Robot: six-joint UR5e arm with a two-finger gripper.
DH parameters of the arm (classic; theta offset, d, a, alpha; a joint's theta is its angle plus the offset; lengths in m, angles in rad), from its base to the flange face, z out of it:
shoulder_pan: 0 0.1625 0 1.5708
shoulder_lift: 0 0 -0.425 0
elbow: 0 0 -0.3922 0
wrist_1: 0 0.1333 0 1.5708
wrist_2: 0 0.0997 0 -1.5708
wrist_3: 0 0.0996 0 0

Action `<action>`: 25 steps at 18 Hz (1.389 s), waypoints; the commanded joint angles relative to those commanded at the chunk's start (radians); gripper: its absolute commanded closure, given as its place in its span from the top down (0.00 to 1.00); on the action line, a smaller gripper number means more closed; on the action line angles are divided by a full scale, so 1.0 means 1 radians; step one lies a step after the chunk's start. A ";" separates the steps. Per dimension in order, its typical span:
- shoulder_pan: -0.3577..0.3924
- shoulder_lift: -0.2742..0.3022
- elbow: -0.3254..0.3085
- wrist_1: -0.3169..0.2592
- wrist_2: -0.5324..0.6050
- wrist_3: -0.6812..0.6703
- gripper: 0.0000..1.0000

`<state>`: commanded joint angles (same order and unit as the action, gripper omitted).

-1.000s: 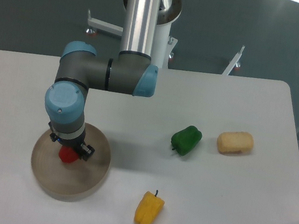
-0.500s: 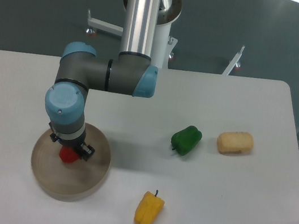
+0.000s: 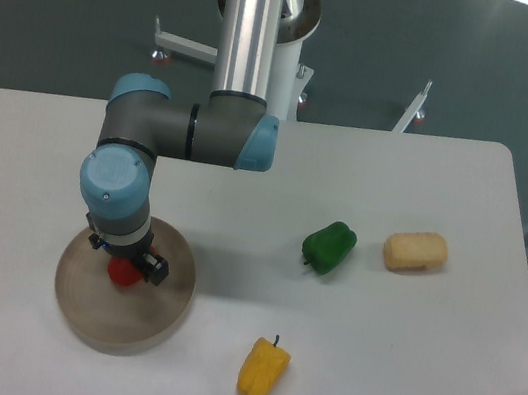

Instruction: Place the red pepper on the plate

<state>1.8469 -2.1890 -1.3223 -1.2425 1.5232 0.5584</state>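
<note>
Single fixed camera, high, front-facing, whole table

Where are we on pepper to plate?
Done: the red pepper is over the plate, under the gripper. In hand: the release; the wrist hides the fingers, so I can't tell if the pepper rests on the plate or is let go. Left: open if needed and retract. Green pepper and yellow pepper sit on the table, off the plate.

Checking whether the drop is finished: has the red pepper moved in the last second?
No. The red pepper sits at the same spot over the plate, under the gripper.
</note>
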 joint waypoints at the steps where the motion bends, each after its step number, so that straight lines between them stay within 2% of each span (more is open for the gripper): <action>1: 0.000 0.003 0.002 -0.005 0.000 0.000 0.93; 3: 0.000 0.020 0.009 -0.040 0.000 0.000 1.00; 9: 0.011 0.057 0.021 -0.100 0.000 0.038 1.00; 14: 0.139 0.117 0.029 -0.166 0.035 0.213 1.00; 17: 0.231 0.140 0.034 -0.169 0.061 0.343 1.00; 20: 0.313 0.138 0.051 -0.166 0.090 0.474 1.00; 23: 0.343 0.127 0.060 -0.140 0.106 0.508 1.00; 25: 0.350 0.114 0.071 -0.101 0.106 0.532 1.00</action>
<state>2.1967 -2.0754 -1.2517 -1.3440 1.6291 1.0905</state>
